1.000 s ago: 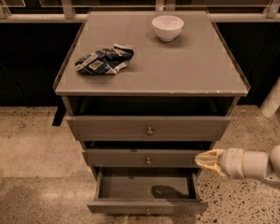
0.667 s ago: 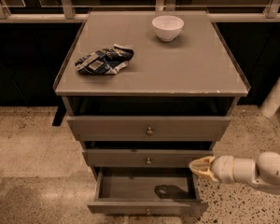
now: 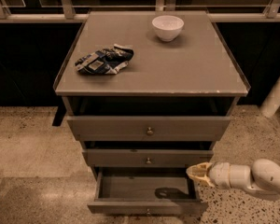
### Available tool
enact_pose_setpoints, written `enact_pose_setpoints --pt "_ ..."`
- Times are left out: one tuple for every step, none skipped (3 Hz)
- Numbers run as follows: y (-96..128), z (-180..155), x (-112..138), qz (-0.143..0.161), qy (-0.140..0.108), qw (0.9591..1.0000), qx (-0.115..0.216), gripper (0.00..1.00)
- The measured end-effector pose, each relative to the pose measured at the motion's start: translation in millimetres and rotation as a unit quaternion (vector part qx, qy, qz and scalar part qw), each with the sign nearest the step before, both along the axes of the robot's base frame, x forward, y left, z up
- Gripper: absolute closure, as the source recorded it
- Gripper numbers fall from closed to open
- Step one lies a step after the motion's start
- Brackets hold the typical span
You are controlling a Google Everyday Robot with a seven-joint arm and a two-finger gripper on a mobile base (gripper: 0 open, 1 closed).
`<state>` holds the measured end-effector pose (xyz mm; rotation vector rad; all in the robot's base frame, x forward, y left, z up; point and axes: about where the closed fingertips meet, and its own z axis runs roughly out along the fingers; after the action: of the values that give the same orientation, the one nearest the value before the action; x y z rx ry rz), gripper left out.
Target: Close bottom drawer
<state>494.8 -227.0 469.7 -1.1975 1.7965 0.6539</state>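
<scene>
Bottom drawer (image 3: 130, 188) open, knob (image 3: 148, 212) faint; gripper (image 3: 197, 172) right side.

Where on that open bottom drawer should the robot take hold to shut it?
Best at the low flat front of the bottom drawer, coming from the front. It sticks out toward the camera, so a push there should slide it in. The gripper hovers at its right back corner.

Dim warm light from above, worktop (image 3: 186, 69) evenly lit, soft shadow under the bowl (image 3: 167, 27), dark shadow patch inside the bottom drawer (image 3: 130, 186), pale tool (image 3: 196, 171) brightly lit above the drawer's right edge, background dark
</scene>
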Motion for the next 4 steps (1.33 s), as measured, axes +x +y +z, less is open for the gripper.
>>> enact_pose_setpoints --pt "-7 -32 -16 -0.027 -0.006 0.9995 0.013 1.00" --pt "-17 -89 -32 -0.048 -0.007 0.9972 0.058 1.00" --pt "-28 -148 -38 -0.065 0.000 0.9921 0.107 1.00" --pt "-34 -196 -42 -0.072 0.027 0.9868 0.143 1.00"
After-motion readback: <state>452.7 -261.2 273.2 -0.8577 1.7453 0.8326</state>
